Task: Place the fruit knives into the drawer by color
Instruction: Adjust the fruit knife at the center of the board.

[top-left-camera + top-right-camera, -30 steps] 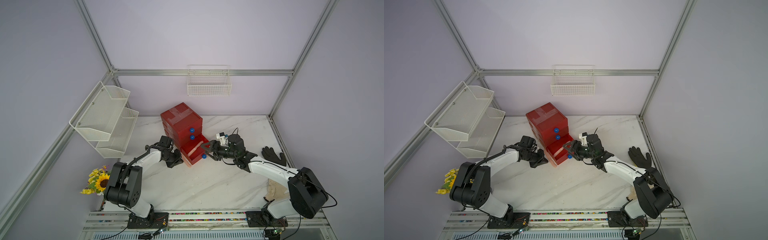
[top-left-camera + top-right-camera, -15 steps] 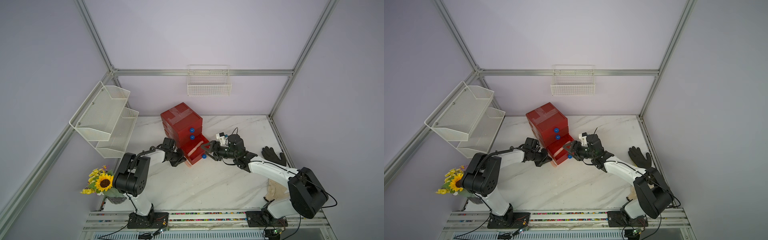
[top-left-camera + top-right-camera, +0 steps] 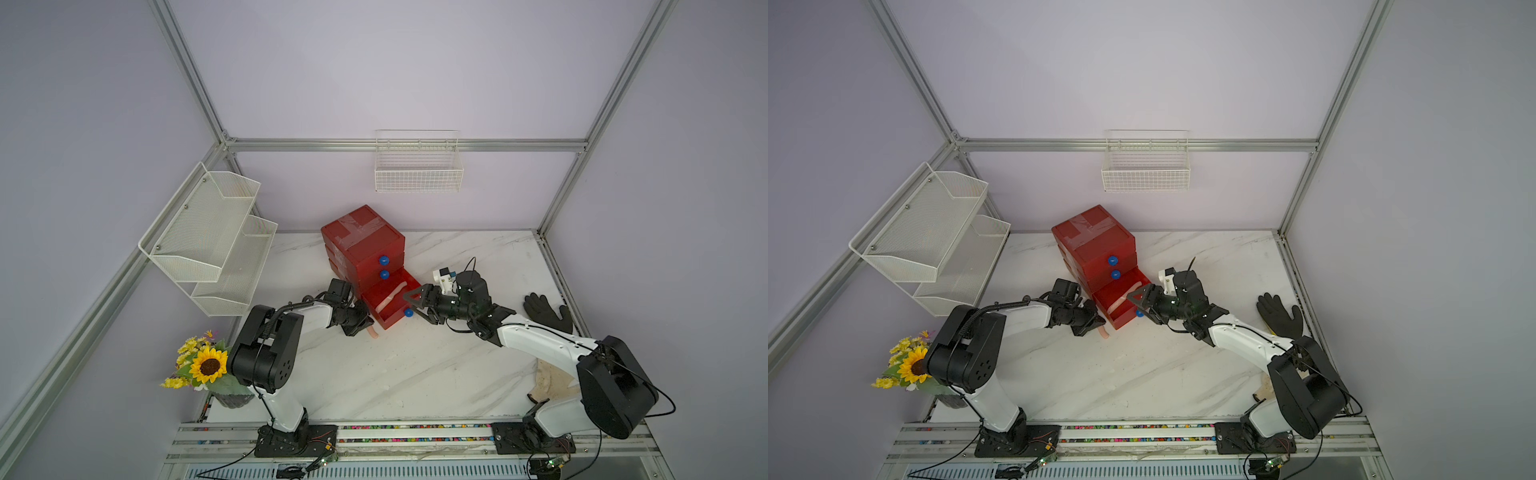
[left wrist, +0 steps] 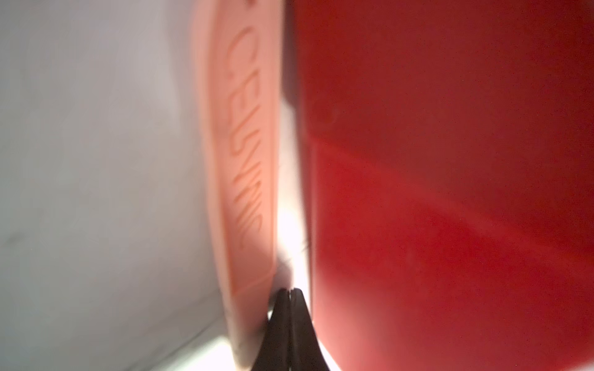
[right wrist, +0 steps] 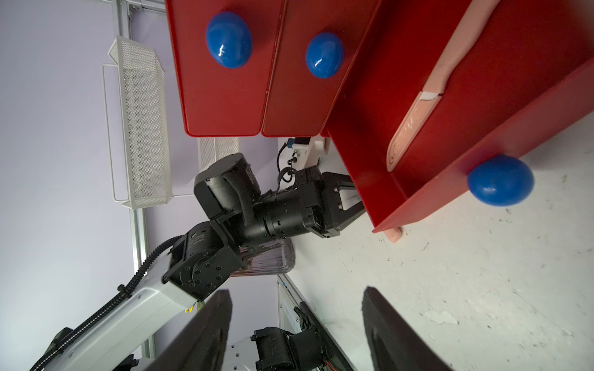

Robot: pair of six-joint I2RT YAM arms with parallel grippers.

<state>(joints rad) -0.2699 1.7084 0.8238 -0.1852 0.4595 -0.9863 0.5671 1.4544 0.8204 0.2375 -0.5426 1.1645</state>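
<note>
Step in hand, as I judge it: getting the second salmon-pink curved plastic knife (image 4: 244, 160) into the pulled-out bottom drawer (image 5: 427, 199) of the small red three-drawer chest (image 3: 365, 249). This knife lies on the white marble-patterned worktop (image 3: 415, 374), close along the drawer's outer side wall, its rounded end poking past the drawer front. The left gripper (image 4: 290, 293) is down beside it with jaws pressed fully together and nothing between them. Its tips sit in the narrow gap between knife and wall. The right gripper (image 5: 297, 292) hangs near the drawer's round blue knob (image 5: 499, 180), jaws parted wide, empty. The matching pink knife (image 5: 414, 128) already lies inside that drawer.

To do it well: nudge the knife clear of the wall, part the jaws, straddle its narrow width near mid-length, lift above the rim, and lay it alongside its twin. Risk: so slim a knife on a hard top may skid or tip out of the pinch.

Surroundings: the chest stands near the worktop's back edge. Its upper two drawers are shut, contents unseen, and no teal or green knives are visible. A black glove (image 3: 544, 309) lies by the right edge. A sunflower vase (image 3: 208, 365) stands off the front left corner. A white wire basket (image 3: 417, 166) hangs on the back wall and a white two-tier mesh rack (image 3: 212, 241) on the left wall
</note>
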